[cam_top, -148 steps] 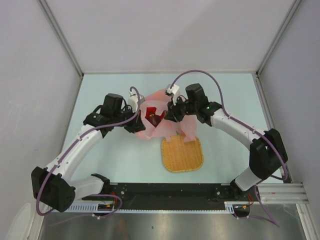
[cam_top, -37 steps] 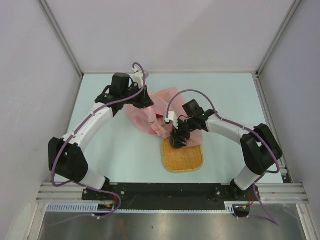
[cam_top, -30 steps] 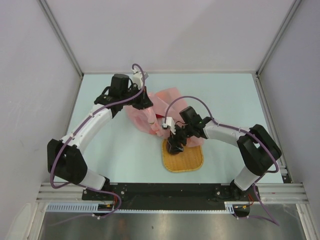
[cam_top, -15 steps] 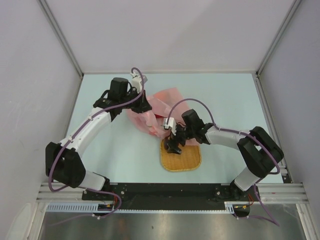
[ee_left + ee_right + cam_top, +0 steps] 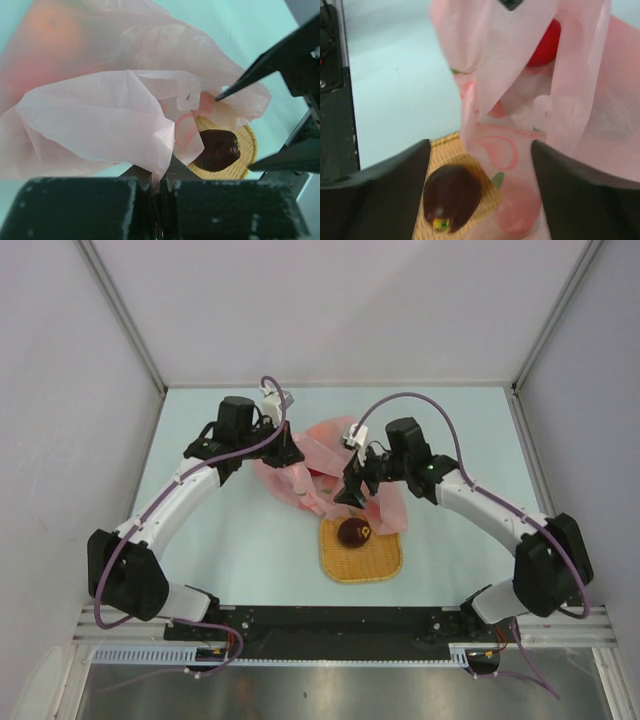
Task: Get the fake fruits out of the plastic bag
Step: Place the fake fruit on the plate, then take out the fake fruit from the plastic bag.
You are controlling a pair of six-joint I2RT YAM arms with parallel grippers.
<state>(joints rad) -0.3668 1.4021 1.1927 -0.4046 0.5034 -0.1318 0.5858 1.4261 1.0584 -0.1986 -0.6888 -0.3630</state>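
Note:
The pink plastic bag (image 5: 325,440) lies crumpled at mid-table, and my left gripper (image 5: 296,458) is shut on a fold of it (image 5: 160,172), holding it up. One dark purple fake fruit (image 5: 352,531) rests on the woven mat (image 5: 378,560), free of any gripper. My right gripper (image 5: 353,494) hovers open just above and behind it, beside the bag's hanging edge; its jaws stand wide around the bag film (image 5: 520,100) with the purple fruit (image 5: 451,196) below. A red fruit (image 5: 547,42) and an orange one (image 5: 55,30) show through the bag.
The orange-tan mat (image 5: 445,150) lies in front of the bag, toward the arm bases. Grey walls close in the pale green table on three sides. The right gripper's black fingers (image 5: 260,70) cross the left wrist view near the bag.
My right gripper has opened, left the dark purple fruit on the mat, and lifted back toward the bag. My left gripper has kept hold of the bag, nearly still.

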